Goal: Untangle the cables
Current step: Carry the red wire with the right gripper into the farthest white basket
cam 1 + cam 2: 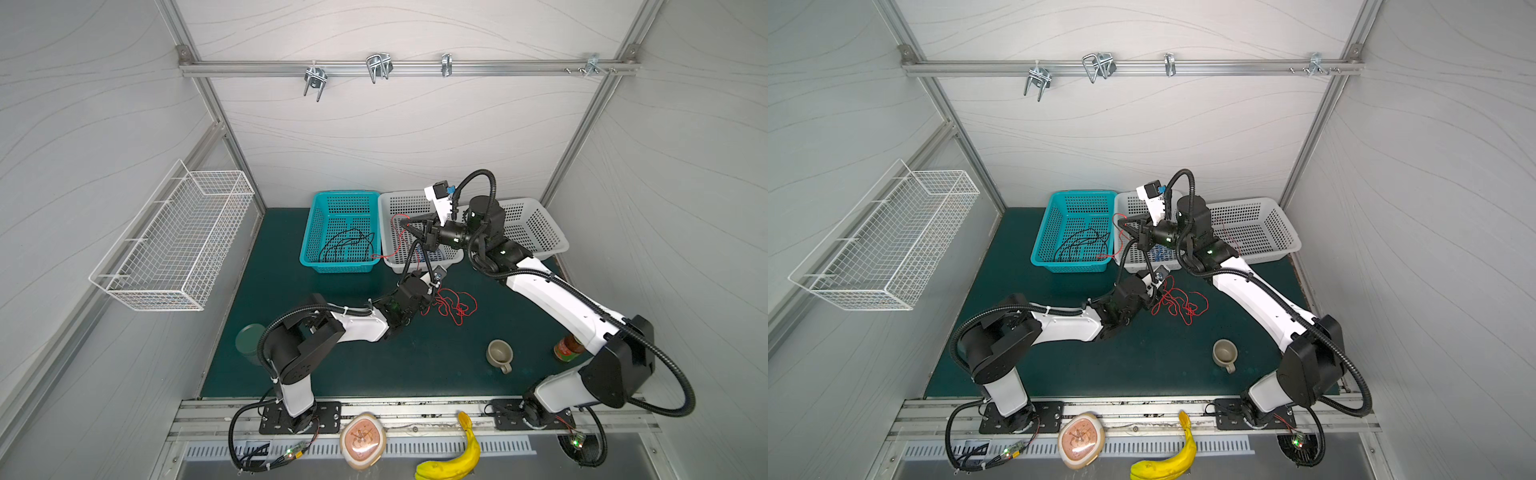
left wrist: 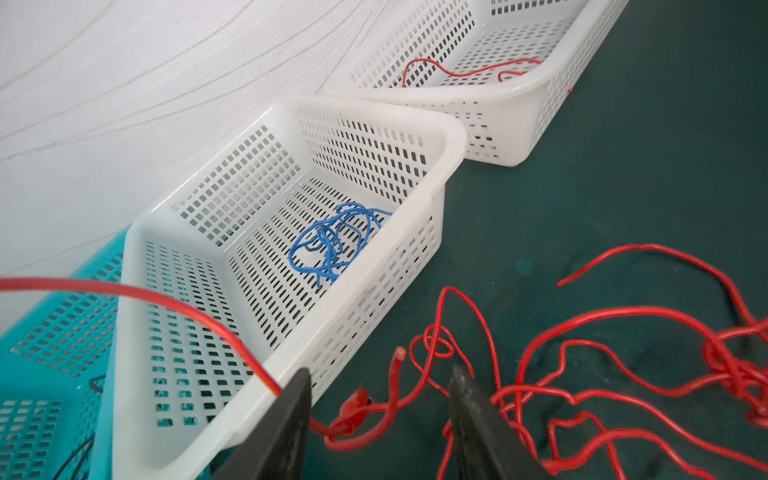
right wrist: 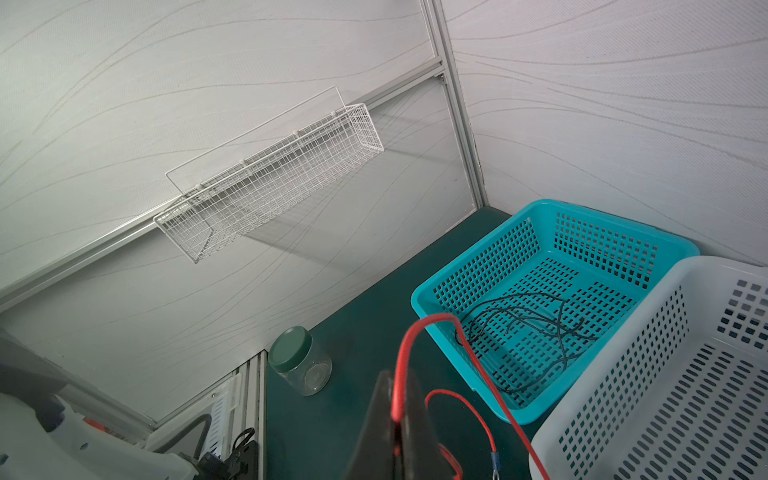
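Red wire stands out in what we see. A loose red tangle [image 1: 455,307] [image 2: 623,374] lies on the green mat [image 1: 374,365], just in front of the middle white basket [image 1: 405,199] [image 2: 453,137] and clear of its wall. Inside that basket sits a small knot of blue cables [image 2: 332,245].

Touching it on one side is the teal basket [image 1: 345,193] [image 3: 552,205], which holds the black cables [image 1: 347,245] [image 3: 532,328]. On its other side is a second white basket [image 2: 498,124] with one more red wire [image 2: 457,72] in it.

The right gripper [image 1: 409,226] [image 3: 401,382] hangs above the middle white basket near its teal-side rim. Its jaws are pressed together on a red cable [image 3: 415,332], which arches up out of them and drops across that basket's corner.

The left gripper [image 2: 381,370] is low over the mat beside the same basket's near wall, jaws apart. Red strands lie between them and none is pinched. We cannot tell whether the red cable touches one of its fingers [image 2: 291,415].
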`<move>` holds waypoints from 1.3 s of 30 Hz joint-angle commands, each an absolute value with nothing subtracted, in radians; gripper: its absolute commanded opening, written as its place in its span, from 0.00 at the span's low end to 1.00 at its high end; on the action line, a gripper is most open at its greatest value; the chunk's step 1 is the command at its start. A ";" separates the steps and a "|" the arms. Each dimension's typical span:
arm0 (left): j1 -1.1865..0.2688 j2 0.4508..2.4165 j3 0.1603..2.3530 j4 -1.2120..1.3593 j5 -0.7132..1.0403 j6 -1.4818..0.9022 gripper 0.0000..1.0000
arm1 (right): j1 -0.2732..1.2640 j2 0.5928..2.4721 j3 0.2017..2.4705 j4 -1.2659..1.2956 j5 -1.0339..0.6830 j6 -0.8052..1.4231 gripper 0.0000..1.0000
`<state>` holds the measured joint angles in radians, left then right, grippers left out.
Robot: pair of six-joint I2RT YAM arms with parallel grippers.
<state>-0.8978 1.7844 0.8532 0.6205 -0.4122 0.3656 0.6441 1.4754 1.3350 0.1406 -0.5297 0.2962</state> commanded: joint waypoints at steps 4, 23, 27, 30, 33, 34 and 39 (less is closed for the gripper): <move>-0.901 1.844 0.903 0.722 -0.475 0.384 0.39 | 0.647 1.455 1.332 0.159 -0.537 0.316 0.00; -0.901 1.753 0.805 0.751 -0.527 0.230 0.00 | 0.607 1.321 1.197 0.061 -0.247 0.255 0.00; -0.899 1.719 0.784 0.738 -0.507 0.181 0.00 | 0.586 1.237 1.126 0.029 -0.162 0.236 0.00; -0.887 1.696 0.766 0.737 -0.479 0.125 0.00 | 0.567 1.166 1.070 0.010 -0.108 0.230 0.00; -0.867 1.672 0.745 0.742 -0.451 0.053 0.00 | 0.552 1.087 1.022 -0.015 -0.045 0.216 0.00; -0.858 1.666 0.736 0.747 -0.439 0.025 0.00 | 0.549 1.065 1.011 -0.024 -0.020 0.209 0.00; -0.783 1.608 0.675 0.774 -0.324 -0.126 0.00 | 0.545 0.982 0.975 -0.104 0.129 0.159 0.00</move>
